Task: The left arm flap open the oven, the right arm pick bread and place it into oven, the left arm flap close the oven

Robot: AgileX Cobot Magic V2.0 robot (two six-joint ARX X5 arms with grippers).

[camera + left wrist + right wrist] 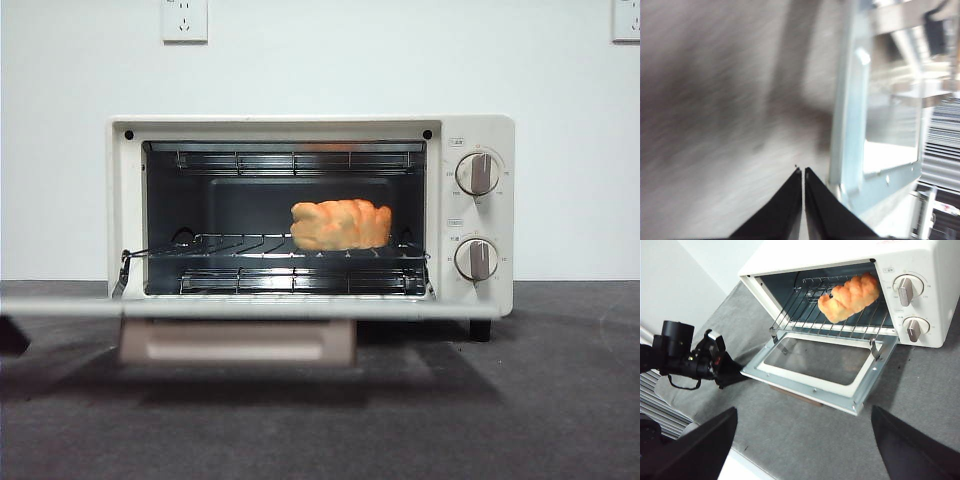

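Note:
The cream-white oven stands with its door flapped down level and the beige handle below it. The golden-orange bread lies on the wire rack inside, right of the middle; it also shows in the right wrist view. My left gripper is shut and empty, low over the table beside the door's left edge. It shows in the right wrist view and as a dark tip in the front view. My right gripper is open and empty, high in front of the oven.
Two beige knobs sit on the oven's right side. The grey table mat stretches in front of the oven. A white wall with sockets stands behind. The mat's near edge shows in the right wrist view.

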